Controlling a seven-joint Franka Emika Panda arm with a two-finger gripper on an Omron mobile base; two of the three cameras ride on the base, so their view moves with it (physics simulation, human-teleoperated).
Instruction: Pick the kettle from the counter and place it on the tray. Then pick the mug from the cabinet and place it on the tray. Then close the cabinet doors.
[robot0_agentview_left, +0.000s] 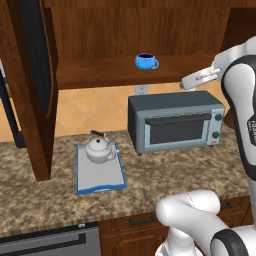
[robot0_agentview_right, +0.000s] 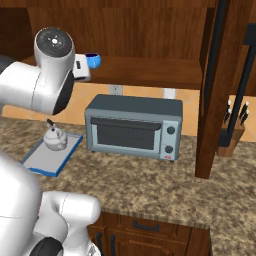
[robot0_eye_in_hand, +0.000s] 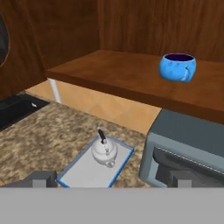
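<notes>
while the kettle sits upright on the tray at the left of the counter, the blue mug stands on the cabinet shelf above the toaster oven; at right the gripper hangs with fingers spread apart, holding nothing.

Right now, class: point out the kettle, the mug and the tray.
kettle (robot0_agentview_left: 99, 151): left base view, on its round white body.
mug (robot0_eye_in_hand: 176, 68): hand view, on its blue side wall.
tray (robot0_agentview_left: 102, 176): left base view, on its bare grey floor.
</notes>
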